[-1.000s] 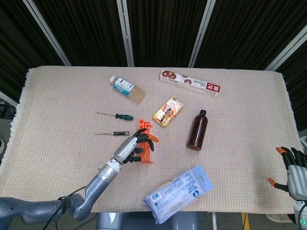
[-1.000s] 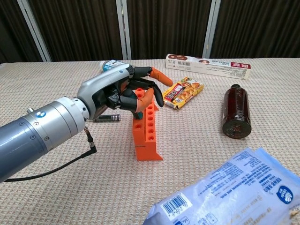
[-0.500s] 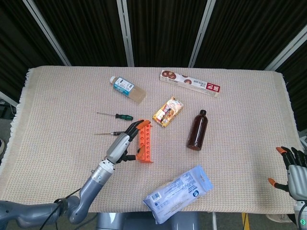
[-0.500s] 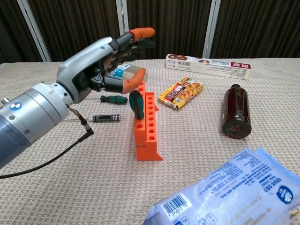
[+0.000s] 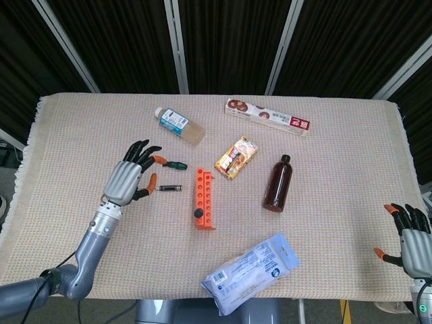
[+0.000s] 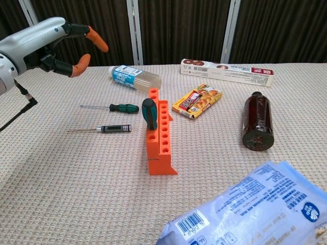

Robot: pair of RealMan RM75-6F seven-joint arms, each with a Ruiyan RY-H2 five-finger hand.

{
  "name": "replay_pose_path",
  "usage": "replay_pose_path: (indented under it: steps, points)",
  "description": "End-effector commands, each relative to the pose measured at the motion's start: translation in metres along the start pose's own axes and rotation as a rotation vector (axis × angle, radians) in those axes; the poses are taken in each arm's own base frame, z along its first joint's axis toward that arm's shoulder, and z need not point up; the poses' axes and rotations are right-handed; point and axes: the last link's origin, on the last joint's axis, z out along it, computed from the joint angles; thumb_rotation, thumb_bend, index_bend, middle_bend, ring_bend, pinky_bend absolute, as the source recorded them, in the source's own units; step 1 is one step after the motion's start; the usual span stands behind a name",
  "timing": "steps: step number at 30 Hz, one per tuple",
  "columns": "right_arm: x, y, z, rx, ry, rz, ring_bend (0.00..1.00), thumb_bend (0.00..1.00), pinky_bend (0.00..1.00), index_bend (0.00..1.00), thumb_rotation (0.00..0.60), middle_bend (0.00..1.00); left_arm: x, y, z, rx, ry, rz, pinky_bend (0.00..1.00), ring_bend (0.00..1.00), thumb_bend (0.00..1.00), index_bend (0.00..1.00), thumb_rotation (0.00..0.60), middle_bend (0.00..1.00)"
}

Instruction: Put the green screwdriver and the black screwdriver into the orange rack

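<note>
Woven beige tablecloth [image 5: 337, 223] covers the work surface. Left hand [image 5: 129, 179] hovers empty, fingers spread, above the green screwdriver [image 6: 111, 107] and black screwdriver [image 6: 106, 129], both lying left of the orange rack [image 6: 160, 141], well placed for picking. Right hand [image 5: 407, 237] idles open, far right.

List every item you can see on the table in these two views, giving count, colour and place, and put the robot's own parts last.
Orange rack: 1, orange, table centre, a dark-handled tool standing in it.
Green screwdriver: 1, green handle, lying left of the rack.
Black screwdriver: 1, black handle, lying nearer than the green one.
Clear bottle: 1, blue label, far left.
Long box: 1, white and red, far side.
Snack pack: 1, yellow, right of the rack.
Brown bottle: 1, lying right of centre.
Plastic packet: 1, white-blue, near edge.
Left hand: 1, grey, holds nothing.
Right hand: 1, far right, holds nothing.
</note>
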Motion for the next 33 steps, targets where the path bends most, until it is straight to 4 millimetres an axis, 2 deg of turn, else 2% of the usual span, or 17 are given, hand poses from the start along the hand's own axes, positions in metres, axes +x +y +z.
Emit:
replay_pose_path:
  steps: [1, 3, 6, 15, 24, 33]
  points:
    - [0.000, -0.001, 0.001, 0.004, -0.001, 0.001, 0.00, 0.00, 0.03, 0.14, 0.600, 0.11, 0.001, -0.014, 0.007, 0.060, -0.100, 0.152, 0.00, 0.00, 0.47, 0.36, 0.600, 0.14]
    - [0.000, -0.002, 0.001, 0.007, -0.001, 0.001, 0.00, 0.00, 0.03, 0.14, 0.600, 0.11, -0.004, -0.015, 0.013, 0.068, -0.130, 0.207, 0.00, 0.00, 0.36, 0.39, 0.600, 0.13]
    - [0.000, -0.002, 0.001, 0.009, 0.002, 0.002, 0.00, 0.00, 0.03, 0.14, 0.600, 0.11, -0.015, -0.012, 0.023, 0.069, -0.168, 0.283, 0.00, 0.00, 0.32, 0.41, 0.600, 0.12]
    - [0.002, -0.001, -0.001, 0.002, 0.006, 0.002, 0.00, 0.00, 0.03, 0.14, 0.600, 0.11, -0.048, 0.004, 0.046, 0.070, -0.246, 0.468, 0.00, 0.00, 0.32, 0.42, 0.600, 0.11]
    - [0.002, 0.002, -0.003, -0.008, 0.008, 0.003, 0.00, 0.00, 0.03, 0.14, 0.600, 0.11, -0.079, 0.021, 0.050, 0.057, -0.287, 0.653, 0.00, 0.00, 0.33, 0.40, 0.600, 0.07]
    - [0.003, 0.003, -0.006, -0.013, 0.013, 0.006, 0.00, 0.00, 0.03, 0.14, 0.600, 0.11, -0.097, 0.030, 0.053, 0.044, -0.309, 0.706, 0.00, 0.00, 0.33, 0.40, 0.600, 0.06]
